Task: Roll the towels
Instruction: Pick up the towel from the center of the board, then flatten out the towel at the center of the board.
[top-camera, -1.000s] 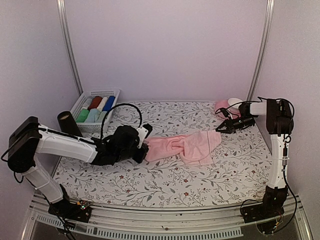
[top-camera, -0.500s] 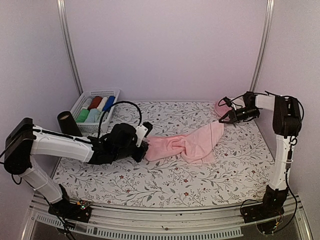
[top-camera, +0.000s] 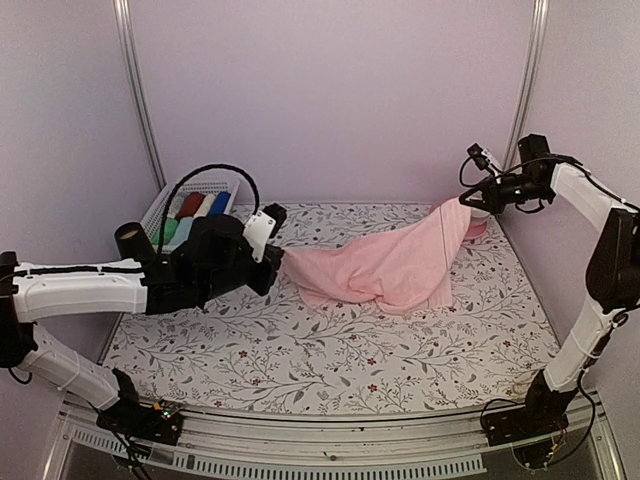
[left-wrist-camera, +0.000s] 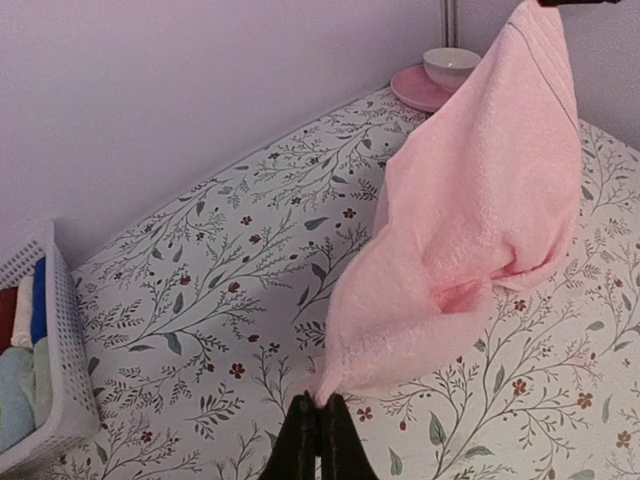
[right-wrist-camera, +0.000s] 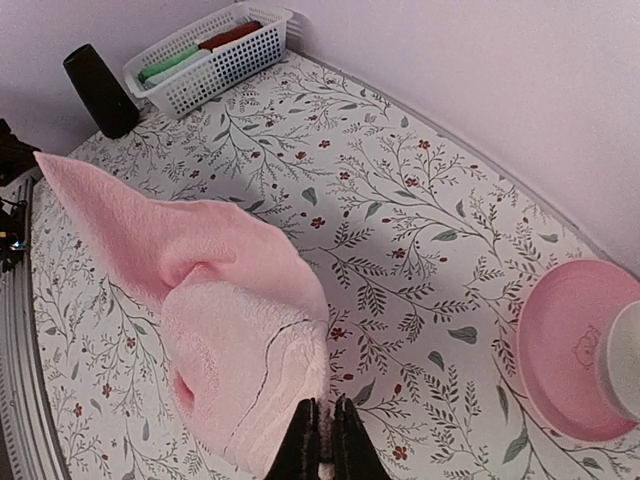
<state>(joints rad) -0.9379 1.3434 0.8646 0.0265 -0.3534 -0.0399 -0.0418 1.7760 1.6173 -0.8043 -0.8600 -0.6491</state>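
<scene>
At the back left corner of the flowered table (top-camera: 300, 370) we see a white basket (top-camera: 158, 208) packed with rolled cloths (top-camera: 195, 207) in red, white, blue and green. A dark cylinder (top-camera: 130, 241) stands just beside its near end. At the back right, a pink saucer (left-wrist-camera: 418, 92) carries a white cup (left-wrist-camera: 450, 66). From the top view the raised cloth hides most of the saucer, which sits just behind the towel's high end. Between these things the pink towel (top-camera: 390, 265) stretches across the middle and right of the table, strung between the two arms. The left gripper (top-camera: 280, 262) has its fingers pressed together on the towel's left corner, well above the table. The right gripper (top-camera: 466, 200) pinches the opposite end up high, near the back wall. We find the towel pale, soft and plain, with a thin stitched line running near its right edge. It is unrolled and does not hang flat: it narrows to a point at the left and sags into a loose doubled fold in the middle. Its lowest part appears to brush the tablecloth.
</scene>
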